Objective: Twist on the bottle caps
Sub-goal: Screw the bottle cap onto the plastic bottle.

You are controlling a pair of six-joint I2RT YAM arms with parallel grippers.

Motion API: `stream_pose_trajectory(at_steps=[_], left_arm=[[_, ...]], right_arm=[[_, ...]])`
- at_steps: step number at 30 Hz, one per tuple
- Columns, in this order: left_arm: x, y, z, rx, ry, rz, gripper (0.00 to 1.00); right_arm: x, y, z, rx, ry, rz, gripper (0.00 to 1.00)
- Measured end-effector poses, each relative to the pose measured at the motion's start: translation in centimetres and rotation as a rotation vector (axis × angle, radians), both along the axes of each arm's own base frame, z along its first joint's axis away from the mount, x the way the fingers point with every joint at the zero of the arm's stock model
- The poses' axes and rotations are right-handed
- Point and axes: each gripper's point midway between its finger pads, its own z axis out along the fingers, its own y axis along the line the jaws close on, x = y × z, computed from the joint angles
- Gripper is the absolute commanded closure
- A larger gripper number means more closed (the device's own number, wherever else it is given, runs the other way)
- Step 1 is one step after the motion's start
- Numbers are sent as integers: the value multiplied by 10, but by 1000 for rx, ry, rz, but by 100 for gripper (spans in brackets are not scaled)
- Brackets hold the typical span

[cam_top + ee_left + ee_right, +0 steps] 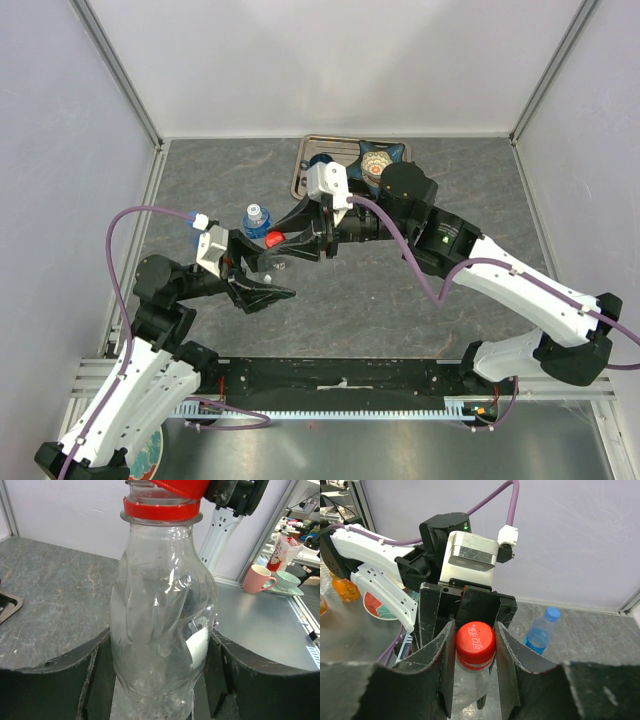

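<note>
The jaws of your right gripper (474, 628) are closed on the red cap (475, 642), which sits on the neck of the clear bottle (160, 605) that your left gripper (157, 657) clamps upright. The cap looks tilted, so turning now could cross-thread it, and a loose left grip would let the bottle spin.

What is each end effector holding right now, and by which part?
The left end effector grips the clear bottle around its lower body; the right end effector pinches the sides of the red cap on that bottle's neck.
</note>
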Motion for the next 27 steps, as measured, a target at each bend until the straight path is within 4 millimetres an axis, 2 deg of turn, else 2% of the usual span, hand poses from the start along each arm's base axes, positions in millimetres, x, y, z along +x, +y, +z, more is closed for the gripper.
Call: stream_pose_trajectory(at_steps=[6, 10, 13, 19, 27], left_arm=[[4, 0, -1, -2, 17, 20, 98], [2, 1, 0, -2, 16, 15, 98], [0, 1, 2, -7, 4, 15, 98], [-1, 2, 2, -8, 3, 15, 98], [0, 2, 2, -7, 2, 17, 98]], right_arm=[[12, -3, 2, 10, 86, -31, 83], [31, -11, 19, 80, 155, -67, 83], [42, -15, 24, 121, 215, -78, 83], [34, -11, 16, 116, 312, -19, 83], [17, -12, 20, 108, 382, 72, 83]])
